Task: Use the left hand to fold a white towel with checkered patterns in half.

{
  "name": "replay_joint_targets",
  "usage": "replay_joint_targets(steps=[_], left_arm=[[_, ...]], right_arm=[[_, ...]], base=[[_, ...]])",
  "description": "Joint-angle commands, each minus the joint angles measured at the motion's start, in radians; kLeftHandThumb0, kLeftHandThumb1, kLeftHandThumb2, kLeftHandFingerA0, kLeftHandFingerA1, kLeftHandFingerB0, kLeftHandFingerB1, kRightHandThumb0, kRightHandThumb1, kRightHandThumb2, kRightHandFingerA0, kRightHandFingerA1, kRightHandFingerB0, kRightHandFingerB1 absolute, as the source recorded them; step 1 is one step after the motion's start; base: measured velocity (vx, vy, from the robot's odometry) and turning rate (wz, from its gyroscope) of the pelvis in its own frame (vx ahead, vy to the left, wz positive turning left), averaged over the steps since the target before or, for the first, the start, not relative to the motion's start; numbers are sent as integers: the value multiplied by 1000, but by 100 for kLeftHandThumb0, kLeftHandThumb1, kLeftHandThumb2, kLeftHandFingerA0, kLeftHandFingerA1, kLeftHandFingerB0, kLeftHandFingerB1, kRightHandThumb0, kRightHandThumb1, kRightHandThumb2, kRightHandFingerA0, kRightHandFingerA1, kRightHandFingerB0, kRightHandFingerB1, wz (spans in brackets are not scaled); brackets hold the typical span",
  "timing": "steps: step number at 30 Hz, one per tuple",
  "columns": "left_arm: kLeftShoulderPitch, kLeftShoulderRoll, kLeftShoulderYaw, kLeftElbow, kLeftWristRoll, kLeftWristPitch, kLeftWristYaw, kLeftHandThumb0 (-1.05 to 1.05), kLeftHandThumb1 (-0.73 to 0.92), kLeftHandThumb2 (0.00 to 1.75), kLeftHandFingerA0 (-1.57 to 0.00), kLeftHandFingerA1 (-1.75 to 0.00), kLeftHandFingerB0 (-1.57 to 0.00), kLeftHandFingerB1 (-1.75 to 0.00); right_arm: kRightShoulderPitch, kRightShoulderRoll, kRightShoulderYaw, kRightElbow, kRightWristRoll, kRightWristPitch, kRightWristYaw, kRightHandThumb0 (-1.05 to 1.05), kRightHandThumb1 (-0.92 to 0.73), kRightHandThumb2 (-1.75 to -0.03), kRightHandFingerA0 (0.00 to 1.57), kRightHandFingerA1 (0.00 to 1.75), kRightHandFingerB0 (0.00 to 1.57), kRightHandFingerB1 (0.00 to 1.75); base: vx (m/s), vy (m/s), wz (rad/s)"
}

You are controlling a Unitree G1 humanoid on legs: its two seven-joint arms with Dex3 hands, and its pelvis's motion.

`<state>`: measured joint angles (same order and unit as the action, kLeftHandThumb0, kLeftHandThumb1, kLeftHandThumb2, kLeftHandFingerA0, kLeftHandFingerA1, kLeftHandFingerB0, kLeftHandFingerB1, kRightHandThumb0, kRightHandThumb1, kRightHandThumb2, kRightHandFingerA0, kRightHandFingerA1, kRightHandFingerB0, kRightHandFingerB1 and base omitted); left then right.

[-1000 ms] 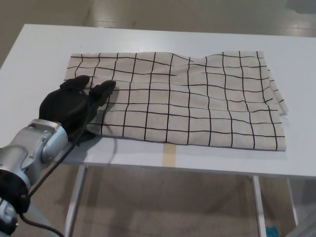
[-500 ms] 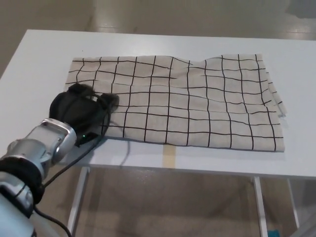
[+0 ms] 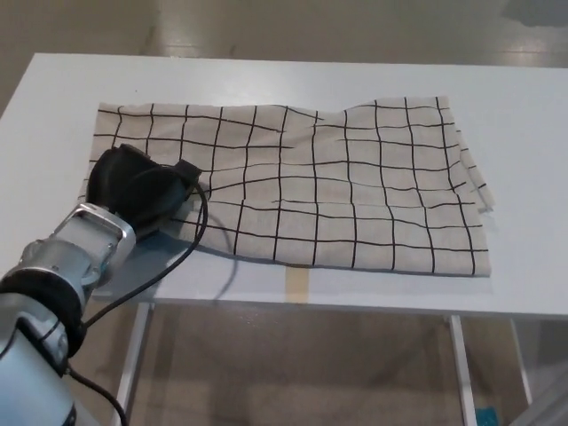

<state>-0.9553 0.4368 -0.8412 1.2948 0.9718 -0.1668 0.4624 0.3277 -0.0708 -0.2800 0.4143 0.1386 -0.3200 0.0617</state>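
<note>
Lab: bare white table (image 3: 497,80), concrete floor (image 3: 293,22).

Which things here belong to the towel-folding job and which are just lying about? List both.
Belong to the job:
- white cloth towel with black checkered lines, spread flat
- black left robot hand, gripping the towel's near-left corner
- white rectangular table, the work surface

Just lying about:
- strip of tan tape on the table's front edge
- black cable trailing from the arm
</note>
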Motion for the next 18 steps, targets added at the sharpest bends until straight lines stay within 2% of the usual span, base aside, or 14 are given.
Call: replay_joint_targets(steps=[1,5,6,8,14,18], left_arm=[[26,18,-1,17,8,-42,30,-19,62,51,-67,-175,-48,-175],[-6,44,31,9,-20,-101,38,-19,62,53,-69,-175,-52,-174],[-21,56,48,5,-31,-122,60,-19,62,53,-69,-175,-58,-169],[-62,95,93,-6,-62,-177,107,-19,63,53,-71,-175,-59,-167],[-129,148,153,-18,-66,-203,170,-19,62,55,-77,-175,-66,-164],[-189,176,158,-20,-45,-184,155,-21,63,56,-78,-172,-66,-161]], right_arm=[[10,-3,-4,17,3,-5,1,-33,-77,-63,24,39,31,34],[11,-1,-3,18,3,-12,4,-33,-77,-63,24,39,31,34],[7,-2,-4,21,2,-14,2,-33,-77,-63,24,39,31,34],[0,-4,-4,24,1,-13,1,-33,-77,-63,24,39,31,34],[-8,-10,-3,32,-9,-15,-3,-33,-77,-63,25,40,31,34],[-2,-11,-4,30,-9,-17,0,-33,-77,-64,26,40,32,34]], base=[[0,0,0],[0,0,0],[0,0,0],[0,0,0],[0,0,0],[0,0,0]])
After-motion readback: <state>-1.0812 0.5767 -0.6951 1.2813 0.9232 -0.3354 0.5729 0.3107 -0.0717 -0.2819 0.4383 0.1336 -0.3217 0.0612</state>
